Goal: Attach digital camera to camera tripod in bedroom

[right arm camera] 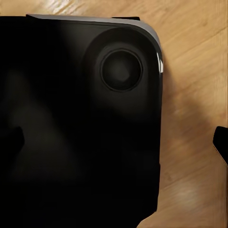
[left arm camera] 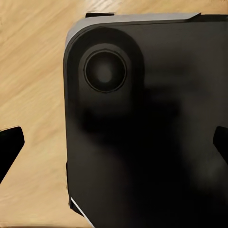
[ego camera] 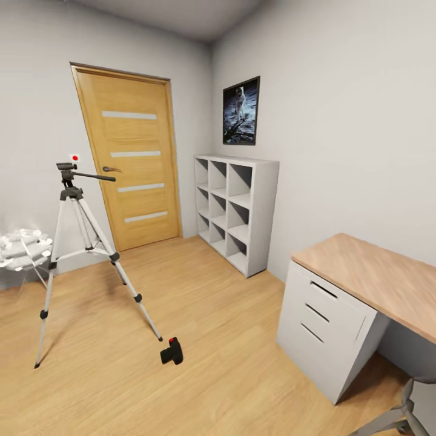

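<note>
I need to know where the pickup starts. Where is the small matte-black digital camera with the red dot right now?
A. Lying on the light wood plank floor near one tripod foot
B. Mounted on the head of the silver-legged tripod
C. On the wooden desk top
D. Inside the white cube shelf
A: the small matte-black digital camera lies on the light wood plank floor, just beyond a foot of the silver-legged tripod.

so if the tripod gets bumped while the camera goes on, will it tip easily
Probably fairly easily: the camera tripod is tall, with slim legs spread on smooth wood floor, so its feet may slide. Its long pan handle sticks out sideways and could act as a lever. The digital camera lies on the floor near one foot.
</note>
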Tool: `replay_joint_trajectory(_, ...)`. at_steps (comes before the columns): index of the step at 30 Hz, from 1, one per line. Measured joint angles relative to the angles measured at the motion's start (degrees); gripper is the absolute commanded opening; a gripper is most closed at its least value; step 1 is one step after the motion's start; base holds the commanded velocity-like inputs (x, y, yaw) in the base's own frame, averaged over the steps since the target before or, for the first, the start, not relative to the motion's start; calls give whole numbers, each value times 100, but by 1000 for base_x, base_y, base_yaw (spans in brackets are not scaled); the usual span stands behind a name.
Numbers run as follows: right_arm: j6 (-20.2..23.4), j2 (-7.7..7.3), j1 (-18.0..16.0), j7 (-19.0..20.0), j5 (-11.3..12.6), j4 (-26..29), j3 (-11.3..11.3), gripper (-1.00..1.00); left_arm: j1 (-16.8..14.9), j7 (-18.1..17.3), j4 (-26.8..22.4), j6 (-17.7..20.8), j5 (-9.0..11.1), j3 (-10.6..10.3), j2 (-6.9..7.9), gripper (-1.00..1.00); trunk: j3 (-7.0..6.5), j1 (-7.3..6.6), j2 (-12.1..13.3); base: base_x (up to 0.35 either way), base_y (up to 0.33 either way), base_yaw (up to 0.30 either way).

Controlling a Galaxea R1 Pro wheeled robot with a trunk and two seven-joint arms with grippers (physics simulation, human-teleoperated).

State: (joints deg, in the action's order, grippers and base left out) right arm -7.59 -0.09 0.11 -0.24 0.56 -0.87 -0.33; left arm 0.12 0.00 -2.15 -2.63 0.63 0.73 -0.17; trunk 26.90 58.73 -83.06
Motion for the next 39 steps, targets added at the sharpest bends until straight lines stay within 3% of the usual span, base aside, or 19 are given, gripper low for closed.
replay_joint_trajectory(9,2,-11,0,0,0,0,-3,100,1,-7,3,3,0,0,0,100,0,-2,0,99,0,201)
replay_joint_trajectory(39,16,-35,1,16,8,0,-24,100,2,-3,8,19,2,-7,0,100,0,-3,0,316,0,6)
